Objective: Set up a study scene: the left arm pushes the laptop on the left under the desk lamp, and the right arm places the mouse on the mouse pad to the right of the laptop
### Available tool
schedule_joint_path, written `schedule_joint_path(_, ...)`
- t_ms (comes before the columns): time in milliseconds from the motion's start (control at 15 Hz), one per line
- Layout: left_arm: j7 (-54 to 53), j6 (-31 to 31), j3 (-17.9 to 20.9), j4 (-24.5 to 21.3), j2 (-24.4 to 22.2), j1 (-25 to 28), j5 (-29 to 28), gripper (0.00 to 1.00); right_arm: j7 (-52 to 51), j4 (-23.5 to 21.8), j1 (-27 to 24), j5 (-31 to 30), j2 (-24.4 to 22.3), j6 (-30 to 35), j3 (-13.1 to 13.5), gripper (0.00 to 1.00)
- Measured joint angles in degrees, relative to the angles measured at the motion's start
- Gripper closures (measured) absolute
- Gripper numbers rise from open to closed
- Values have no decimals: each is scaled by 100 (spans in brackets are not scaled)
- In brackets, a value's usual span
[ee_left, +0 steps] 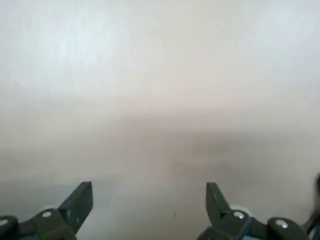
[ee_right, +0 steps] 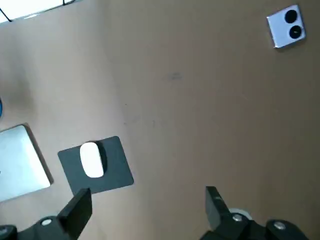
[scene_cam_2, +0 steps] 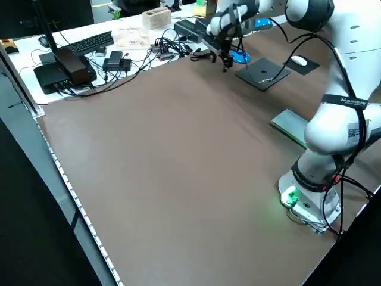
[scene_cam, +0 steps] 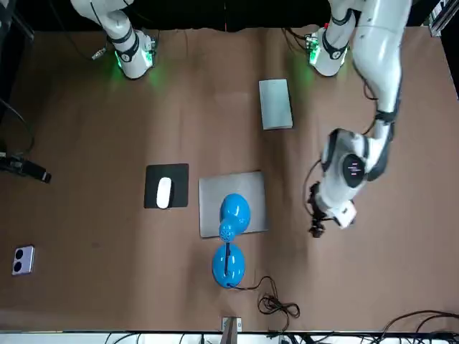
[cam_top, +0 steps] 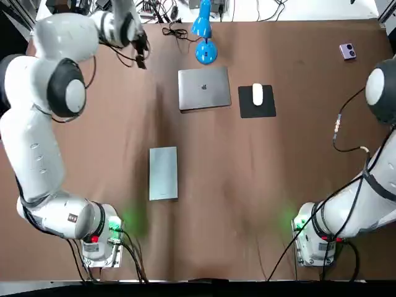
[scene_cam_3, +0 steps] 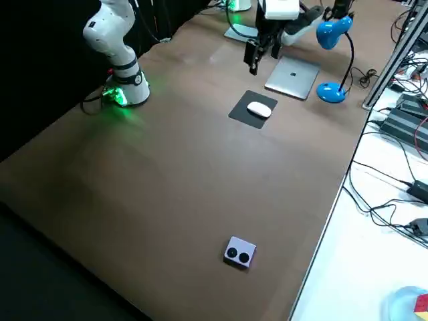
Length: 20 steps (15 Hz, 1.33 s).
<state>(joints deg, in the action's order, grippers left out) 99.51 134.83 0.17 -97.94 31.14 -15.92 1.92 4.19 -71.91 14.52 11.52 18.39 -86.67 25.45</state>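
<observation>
The closed silver laptop [cam_top: 204,88] is lying flat toward the far side of the brown table [cam_top: 247,198], its far edge just in front of the round base of the blue desk lamp [cam_top: 206,52], and in the front view the lamp head is showing over the lid. Just beside the laptop, on the robot's right, the black mouse pad [cam_top: 257,110] is lying flat, and the white mouse [cam_top: 257,94] is resting on it, on the half nearer to the lamp. The left gripper [cam_top: 141,59] is hanging above bare table to the left of the laptop, apart from it, near the far edge; in the left wrist view its fingers [ee_left: 82,197] are standing wide apart with nothing between them. The right gripper [ee_right: 148,195] is hanging high over the right part of the table, its fingers also spread and empty, looking down on the mouse and the pad. A flat grey slab [cam_top: 163,173] is lying nearer to the robot, and a small lilac box [cam_top: 348,51] with two dark circles is sitting at the far right corner.
</observation>
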Motion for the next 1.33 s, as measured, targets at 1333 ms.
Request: schedule_joint_path(1333,-7920,-1691,-49,1208,-1217,1928,-100,0,0,-1031,-1417,-412,-1375,-45,-1927,0)
